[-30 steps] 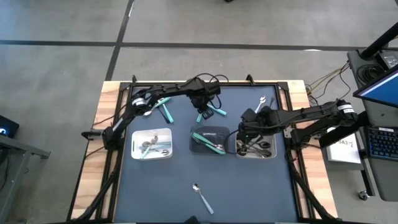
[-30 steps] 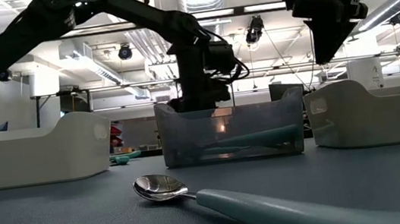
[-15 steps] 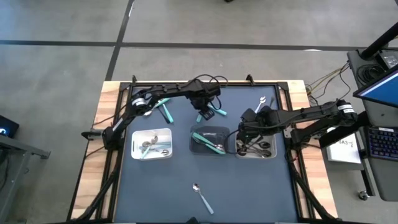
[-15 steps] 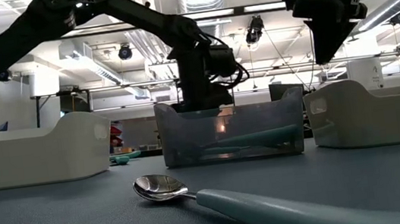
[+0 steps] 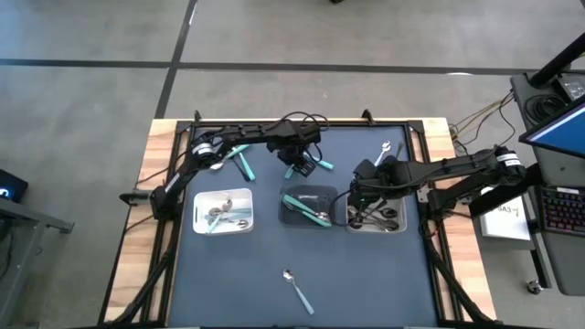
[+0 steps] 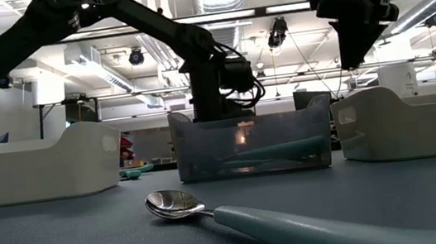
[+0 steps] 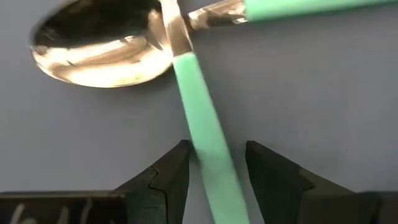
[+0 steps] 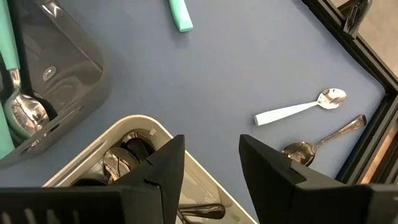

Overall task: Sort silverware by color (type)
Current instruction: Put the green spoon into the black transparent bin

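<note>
Teal-handled pieces are what you've got under the left arm right now. Going left to right in the high view: two teal utensils [image 5: 240,161] lie crossed on the mat near the left arm's elbow, and the white tray [image 5: 223,211] below them holds a few pieces with light blue and teal handles. Your left gripper [image 5: 297,169] sits low over the teal pair [image 5: 313,165] behind the middle tray; in the left wrist view its fingers [image 7: 163,177] stand apart, straddling a teal handle [image 7: 202,143] without pinching it, and a spoon bowl [image 7: 99,50] lies just past that handle. Dark middle tray [image 5: 309,206] holds teal-handled pieces. One teal-handled spoon [image 5: 298,291] lies alone at the front of the mat, well apart from everything. Your right gripper [image 5: 364,190] hangs over the right tray [image 5: 376,219], jaws partly open and holding nothing; that tray has dark and silver pieces in it. Behind it, near the mat's back right corner, a white-handled spoon [image 8: 298,107] and a silver spoon [image 8: 320,142] lie just beside each other.
</note>
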Robot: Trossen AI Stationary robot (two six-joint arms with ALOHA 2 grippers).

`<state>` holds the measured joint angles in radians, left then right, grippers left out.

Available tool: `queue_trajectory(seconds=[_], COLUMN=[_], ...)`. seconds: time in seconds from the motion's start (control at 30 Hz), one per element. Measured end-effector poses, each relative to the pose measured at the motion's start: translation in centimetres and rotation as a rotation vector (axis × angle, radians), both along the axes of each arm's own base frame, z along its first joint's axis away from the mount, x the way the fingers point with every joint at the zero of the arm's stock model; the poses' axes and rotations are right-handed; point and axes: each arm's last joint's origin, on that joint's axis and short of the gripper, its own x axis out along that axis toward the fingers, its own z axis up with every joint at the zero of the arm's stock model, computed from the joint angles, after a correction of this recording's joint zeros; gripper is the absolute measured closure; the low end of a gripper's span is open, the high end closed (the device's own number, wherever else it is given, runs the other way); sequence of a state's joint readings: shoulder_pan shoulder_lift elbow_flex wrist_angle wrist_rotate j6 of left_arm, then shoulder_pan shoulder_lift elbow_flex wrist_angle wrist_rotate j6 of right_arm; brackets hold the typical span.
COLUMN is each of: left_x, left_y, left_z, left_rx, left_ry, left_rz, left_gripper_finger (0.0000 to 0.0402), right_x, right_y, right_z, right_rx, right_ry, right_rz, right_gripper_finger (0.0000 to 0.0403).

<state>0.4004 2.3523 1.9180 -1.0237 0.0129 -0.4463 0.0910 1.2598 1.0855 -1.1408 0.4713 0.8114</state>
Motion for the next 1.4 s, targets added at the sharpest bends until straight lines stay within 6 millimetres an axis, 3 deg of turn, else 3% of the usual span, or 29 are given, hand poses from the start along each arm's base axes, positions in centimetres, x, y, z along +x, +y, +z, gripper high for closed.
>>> queue_trajectory(seconds=[0.17,0.27,0.43,0.53,0.67,0.97,1.1,1.4], left_x=[-0.4,-0.4,-0.1,0.2,0.9,2.3,3.2,3.4], left_y=[-0.4,-0.6,-0.6,-0.5,-0.1,0.0,-2.7,-12.6], left_z=[-1.2,-1.4,-1.0,-0.2,1.6,8.7,11.1,11.1], left_rx=[-0.008,-0.006,-0.012,0.000,0.062,0.175,0.150,0.092], left_ry=[0.009,0.010,0.008,0.006,0.007,-0.119,-0.176,-0.030], left_rz=[-0.009,-0.032,-0.051,-0.054,-0.099,-0.145,-0.217,-0.516], left_gripper_finger=[0.0267,0.0290,0.0359,0.0359,0.0359,0.0356,0.0355,0.0354], right_x=[0.0,0.0,0.0,0.0,0.0,0.0,0.0,0.2], right_y=[0.0,0.0,0.0,0.0,0.0,0.0,0.0,0.0], right_z=[0.0,0.0,0.0,0.0,0.0,-0.1,-0.2,-0.2], right_rx=[0.000,0.000,0.000,0.000,0.000,-0.004,-0.010,-0.017], right_ry=[-0.003,-0.003,-0.002,-0.002,-0.002,0.004,0.016,0.013], right_rz=[0.000,0.000,0.000,0.000,0.000,0.010,0.034,0.060], right_gripper_finger=[0.0257,0.0257,0.0257,0.0257,0.0257,0.0257,0.0257,0.0257])
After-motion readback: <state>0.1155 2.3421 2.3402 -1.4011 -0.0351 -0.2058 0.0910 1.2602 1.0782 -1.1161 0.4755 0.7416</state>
